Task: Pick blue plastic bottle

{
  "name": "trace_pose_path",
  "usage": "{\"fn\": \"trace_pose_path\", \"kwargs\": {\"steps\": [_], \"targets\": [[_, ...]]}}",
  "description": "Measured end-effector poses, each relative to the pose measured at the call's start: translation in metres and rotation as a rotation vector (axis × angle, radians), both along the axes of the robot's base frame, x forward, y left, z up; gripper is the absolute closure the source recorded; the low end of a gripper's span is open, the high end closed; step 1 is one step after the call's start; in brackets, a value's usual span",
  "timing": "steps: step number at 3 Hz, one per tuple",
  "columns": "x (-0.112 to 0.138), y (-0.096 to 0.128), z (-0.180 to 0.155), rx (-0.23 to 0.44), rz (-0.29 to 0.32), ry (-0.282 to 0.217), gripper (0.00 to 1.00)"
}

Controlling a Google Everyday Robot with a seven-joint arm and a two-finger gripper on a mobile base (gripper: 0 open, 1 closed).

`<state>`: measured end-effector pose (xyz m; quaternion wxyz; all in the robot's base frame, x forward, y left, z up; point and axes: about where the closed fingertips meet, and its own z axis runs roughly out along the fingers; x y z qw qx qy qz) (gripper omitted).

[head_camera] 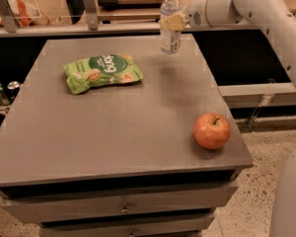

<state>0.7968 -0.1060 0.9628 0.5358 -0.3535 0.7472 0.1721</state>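
Observation:
The blue plastic bottle (pixel 171 21) is a small clear bottle with a white cap and a pale label. It hangs upright just above the far right part of the grey table (pixel 113 132), with its shadow on the top below it. My gripper (pixel 171 22) reaches in from the right on the white arm (pixel 246 6). It is shut on the bottle's middle, and its tan fingers (pixel 168 22) wrap the label.
A green snack bag (pixel 102 72) lies at the far left of the table. A red apple (pixel 212 131) sits near the front right corner. Shelving and rails run behind the table. Drawers are below the top.

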Motion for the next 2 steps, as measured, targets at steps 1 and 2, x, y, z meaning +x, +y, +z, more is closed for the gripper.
{"fn": "trace_pose_path", "kwargs": {"steps": [1, 2], "targets": [[-0.008, -0.002, 0.028, -0.026, 0.008, -0.038, 1.00], [-0.013, -0.006, 0.046, -0.040, 0.017, -0.050, 1.00]]}}
